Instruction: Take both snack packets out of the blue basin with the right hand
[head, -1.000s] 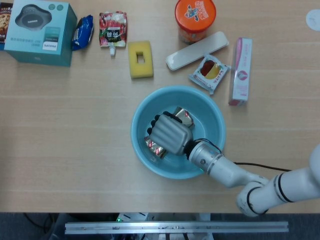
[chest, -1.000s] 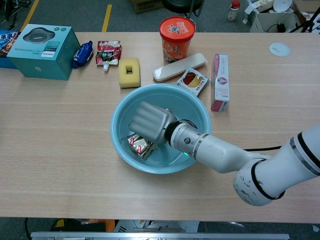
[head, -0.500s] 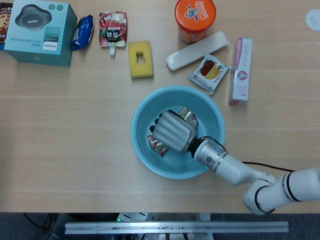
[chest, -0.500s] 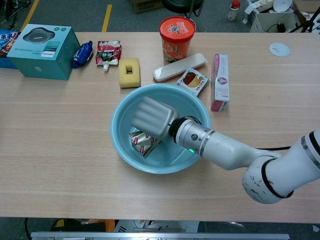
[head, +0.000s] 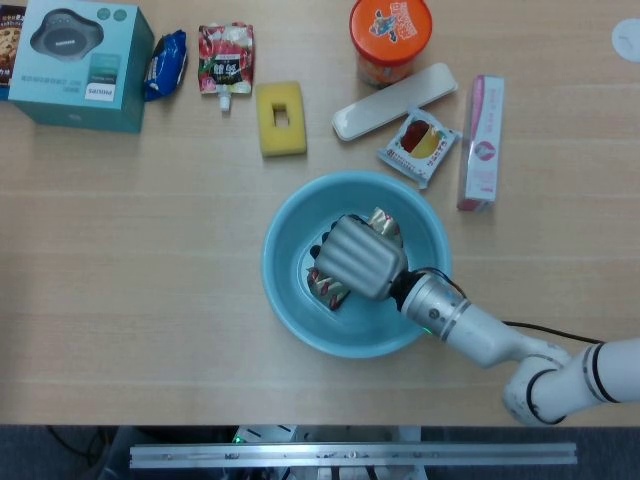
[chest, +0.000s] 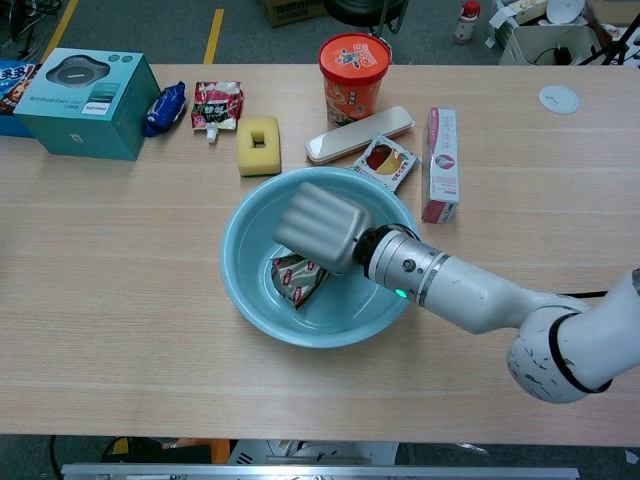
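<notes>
Blue basin, and the right hand is lifting now, fingers closed on the snack packets, which were lower a second ago; they're hanging just above the basin floor, not yet clear of the rim. Left hand's out of sight.

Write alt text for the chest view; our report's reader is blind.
The robot's right hand grips snack packets inside a blue basin on a wooden table. Behind the basin lie a yellow sponge, an orange cup and a pink box.
</notes>
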